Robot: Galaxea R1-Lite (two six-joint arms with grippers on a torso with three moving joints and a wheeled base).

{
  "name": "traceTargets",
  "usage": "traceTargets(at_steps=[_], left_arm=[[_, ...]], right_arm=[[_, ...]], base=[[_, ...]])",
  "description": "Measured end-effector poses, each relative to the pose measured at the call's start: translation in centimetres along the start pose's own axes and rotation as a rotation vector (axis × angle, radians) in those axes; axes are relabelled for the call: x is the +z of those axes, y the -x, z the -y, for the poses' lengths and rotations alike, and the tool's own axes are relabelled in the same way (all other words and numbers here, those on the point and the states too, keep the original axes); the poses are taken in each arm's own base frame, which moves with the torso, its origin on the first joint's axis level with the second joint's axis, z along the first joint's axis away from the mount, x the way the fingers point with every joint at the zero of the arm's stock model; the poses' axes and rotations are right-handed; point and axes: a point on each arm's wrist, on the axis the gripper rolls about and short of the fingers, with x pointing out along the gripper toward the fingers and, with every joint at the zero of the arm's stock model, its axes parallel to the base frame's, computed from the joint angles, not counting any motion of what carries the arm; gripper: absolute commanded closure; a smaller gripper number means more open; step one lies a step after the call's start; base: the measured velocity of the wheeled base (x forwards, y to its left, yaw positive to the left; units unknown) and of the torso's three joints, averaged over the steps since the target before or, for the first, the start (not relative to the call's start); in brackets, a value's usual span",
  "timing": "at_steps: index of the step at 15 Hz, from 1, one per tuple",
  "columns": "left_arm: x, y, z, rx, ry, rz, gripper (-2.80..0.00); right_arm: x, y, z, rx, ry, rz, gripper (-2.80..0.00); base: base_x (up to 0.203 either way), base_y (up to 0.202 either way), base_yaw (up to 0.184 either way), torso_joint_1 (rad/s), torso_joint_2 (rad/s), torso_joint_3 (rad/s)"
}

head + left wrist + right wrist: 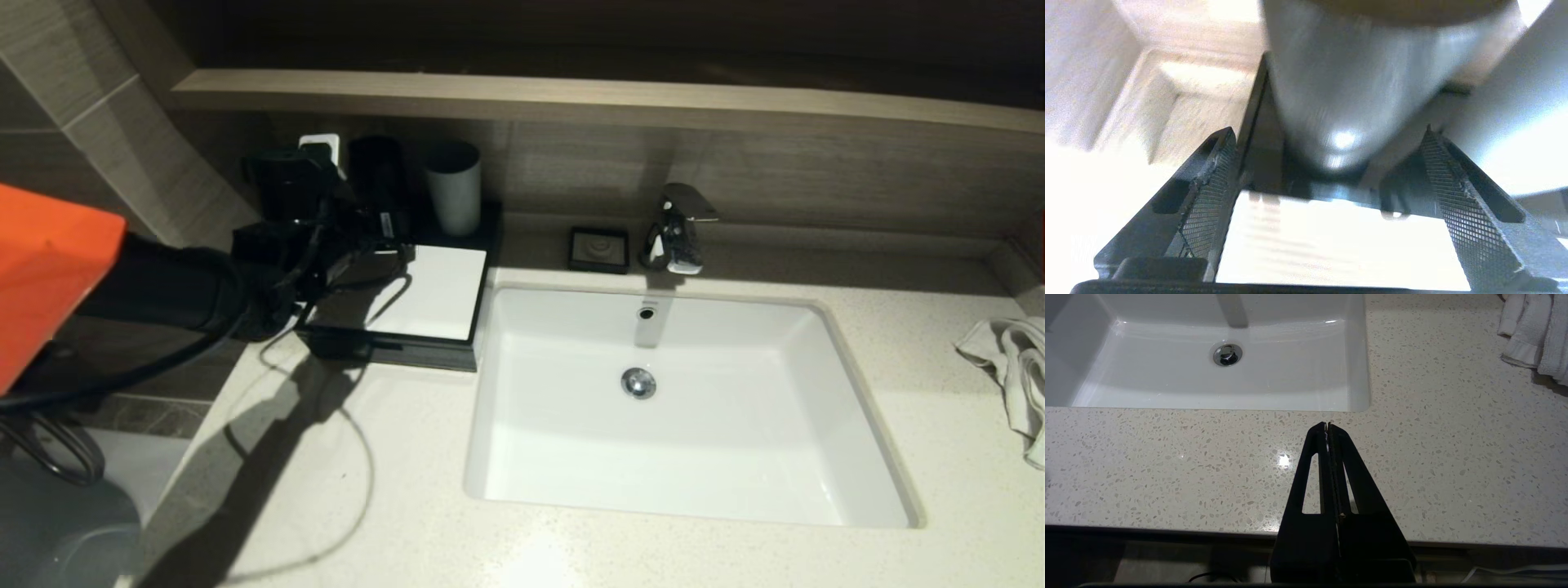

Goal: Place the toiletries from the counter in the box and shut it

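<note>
Black box (424, 304) lies just under the open left hand (1331, 134); press gently, clear of the darker cup (1355, 81) ahead.

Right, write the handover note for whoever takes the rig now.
Left gripper: fingers open, holding nothing, above the box near its back edge, pointing at the darker cup behind it.
Right gripper: fingers shut, empty, parked over the front strip of the counter, near the sink.
Toiletries: no sachets visible on the counter in any view. Whether they are in the box cannot be seen.
Box: white top panel in place; front looks flush, so the drawer appears shut.
Left: confirm the drawer is shut, then pull the left arm back.
</note>
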Motion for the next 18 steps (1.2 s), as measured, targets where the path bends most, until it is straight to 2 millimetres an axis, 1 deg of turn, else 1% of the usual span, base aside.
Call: traceTargets(at_steps=[4, 7, 8, 14, 18], left_arm=[[0.2, 4.1, -1.0, 0.003, -0.01, -0.014, -2.8], [0.7, 7.8, -1.9, 0.006, -0.016, -0.026, -2.8], [0.8, 9.2, -2.2, 0.007, -0.019, -0.027, 0.0], [-0.1, 17.8, -4.4, 0.013, -0.072, -0.059, 0.0], [-0.9, 22.9, -5.7, 0.036, -0.083, -0.082, 0.0]], right_arm=[[0.0, 0.0, 0.0, 0.0, -0.001, 0.0, 0.0], [0.0, 0.0, 0.0, 0.0, 0.0, 0.0, 0.0], [0.0, 0.0, 0.0, 0.0, 0.0, 0.0, 0.0], [0.0, 0.0, 0.0, 0.0, 0.0, 0.0, 0.0], [0.0, 0.0, 0.0, 0.0, 0.0, 0.0, 0.0]], base=[[0.0, 0.0, 0.0, 0.0, 0.0, 0.0], [0.0, 0.0, 0.0, 0.0, 0.0, 0.0], [0.0, 0.0, 0.0, 0.0, 0.0, 0.0], [0.0, 0.0, 0.0, 0.0, 0.0, 0.0], [0.0, 0.0, 0.0, 0.0, 0.0, 0.0]])
